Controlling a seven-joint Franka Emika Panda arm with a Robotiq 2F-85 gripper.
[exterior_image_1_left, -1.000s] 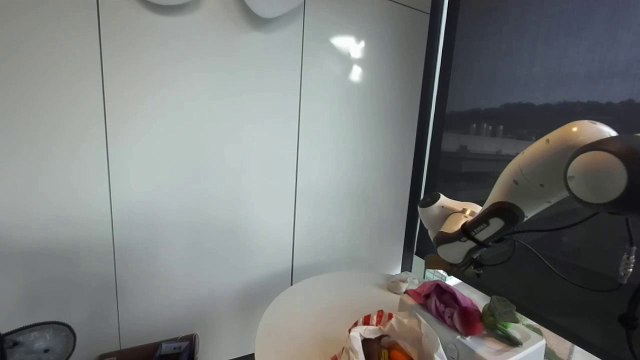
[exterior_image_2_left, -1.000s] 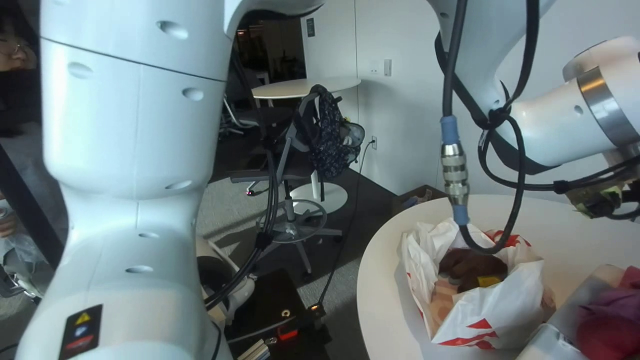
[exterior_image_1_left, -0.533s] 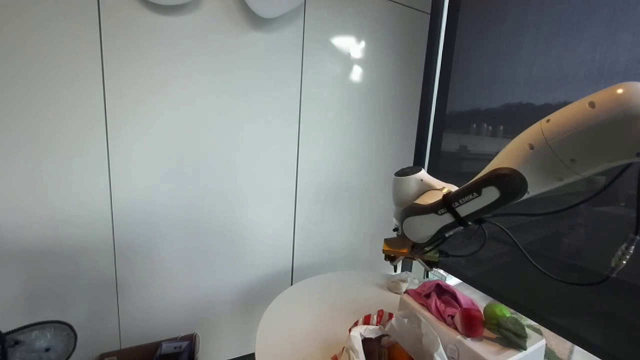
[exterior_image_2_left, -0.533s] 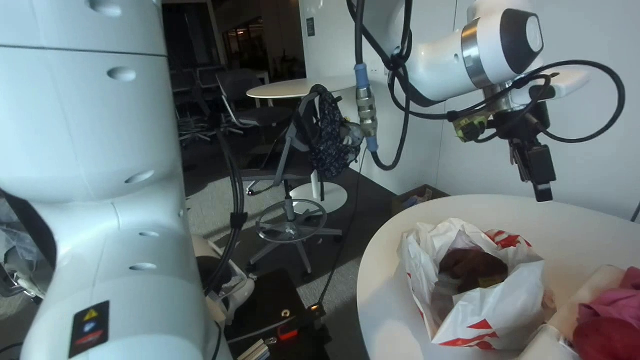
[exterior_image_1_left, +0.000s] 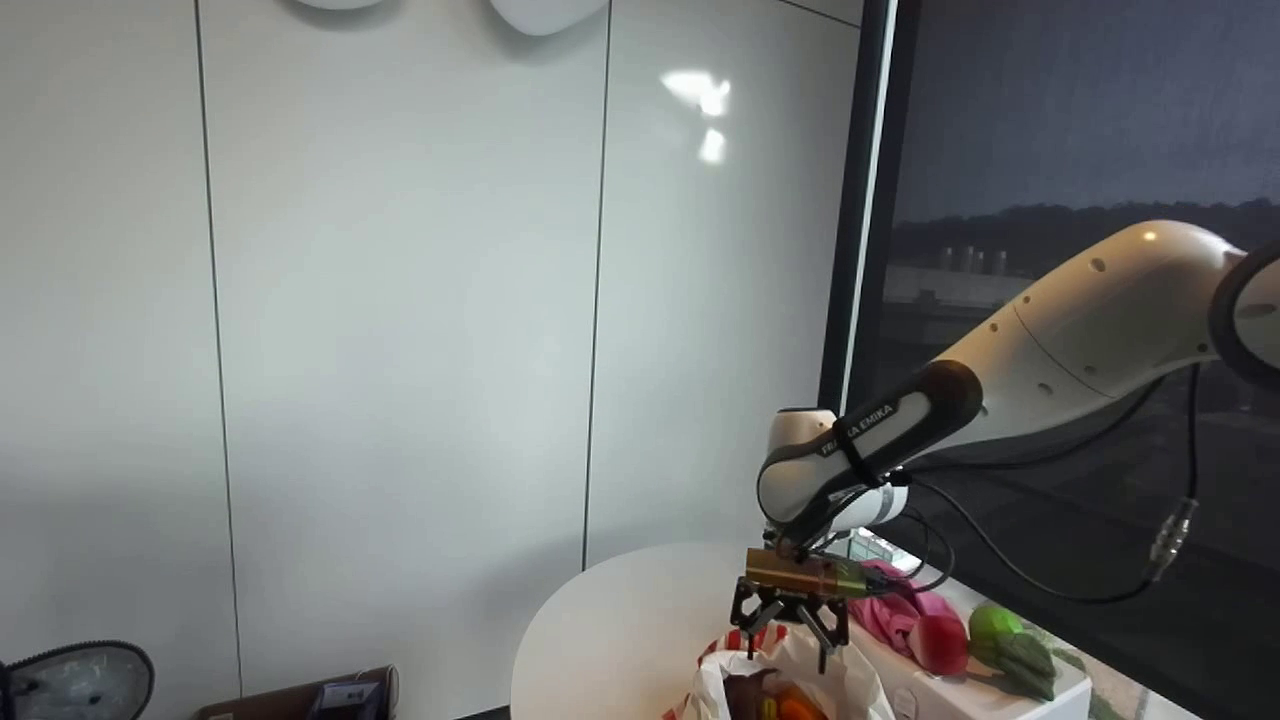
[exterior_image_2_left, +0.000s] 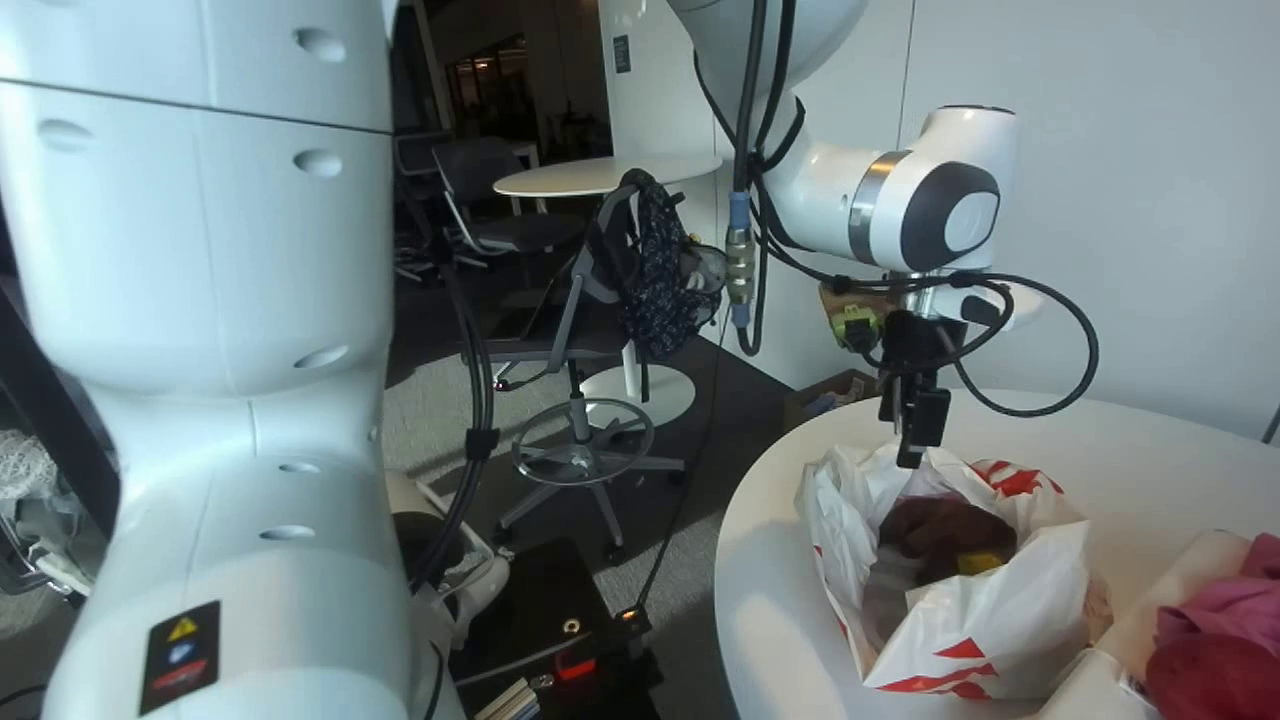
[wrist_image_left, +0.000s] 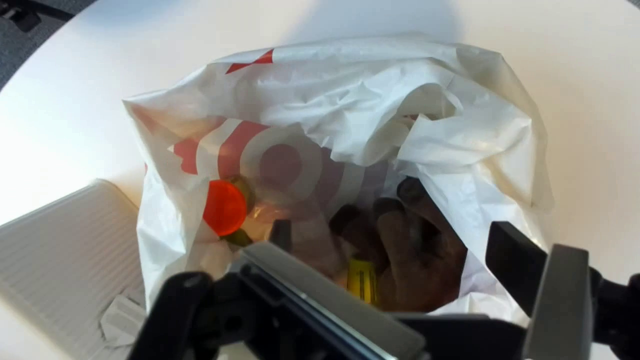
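Note:
My gripper (exterior_image_1_left: 787, 662) is open and empty, pointing down over the mouth of a white plastic bag (exterior_image_1_left: 850, 675) with red markings. In an exterior view the fingers (exterior_image_2_left: 910, 460) hang just above the bag's (exterior_image_2_left: 1000, 625) far rim. In the wrist view the fingertips (wrist_image_left: 398, 250) stand wide apart over the bag (wrist_image_left: 440, 135). Inside the bag lie a brown glove-like thing (wrist_image_left: 415, 270) with dark tips, a yellow label or block (wrist_image_left: 361, 280) and an orange-red round thing (wrist_image_left: 225, 207). The bag's bottom is partly hidden by its folds and my left finger.
A white box (exterior_image_1_left: 960, 695) beside the bag bears a pink cloth (exterior_image_1_left: 885, 612), a red fruit-like thing (exterior_image_1_left: 938, 645) and a green leafy thing (exterior_image_1_left: 1015, 650). All stand on a round white table (exterior_image_1_left: 590, 640). A window (exterior_image_1_left: 1100, 120) is behind the arm.
The arm has swung out from above the white box, then lowered the gripper over the bag. The green leafy thing on the box has turned over, and the pink cloth has shifted slightly.

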